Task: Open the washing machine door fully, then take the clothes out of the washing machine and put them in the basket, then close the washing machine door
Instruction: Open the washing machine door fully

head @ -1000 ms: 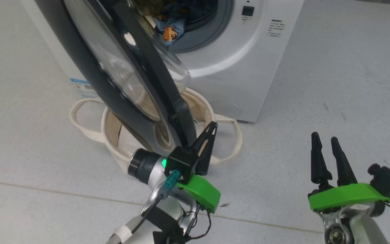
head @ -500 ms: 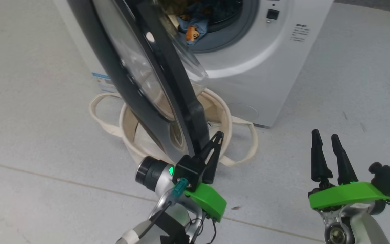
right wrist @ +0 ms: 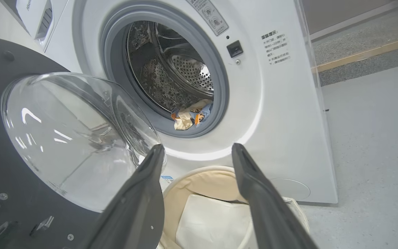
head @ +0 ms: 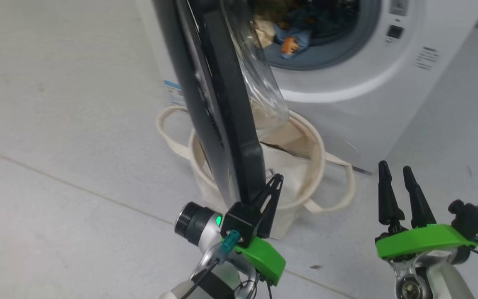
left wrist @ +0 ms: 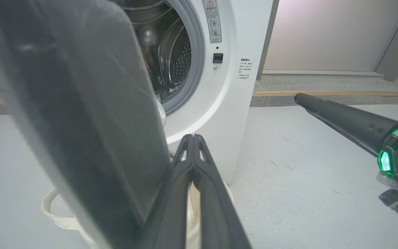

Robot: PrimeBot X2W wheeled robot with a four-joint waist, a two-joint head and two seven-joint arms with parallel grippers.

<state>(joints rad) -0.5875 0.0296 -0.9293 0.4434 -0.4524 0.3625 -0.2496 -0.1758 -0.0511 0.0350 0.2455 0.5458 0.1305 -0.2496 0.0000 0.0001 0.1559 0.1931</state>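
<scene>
Over floor (head: pixel 56 124), door (head: pixel 222 104) sits beside left end effector (head: pixel 276 179).

Washing machine door (head: pixel 226 108): stood open and swung out, its glossy black rim seen edge-on from the head view, its clear glass bowl bulging toward the machine above the basket.
Washing machine (head: pixel 347 104): white front-loader, upright on the floor, porthole uncovered, grey gasket ringing a steel drum.
Clothes (head: pixel 293 35): light blue fabric with orange print and cream cloth, heaped at the drum's lower front.
Basket (head: pixel 320 145): round cream canvas tub with loop handles, standing just before the machine, beneath the door.
</scene>
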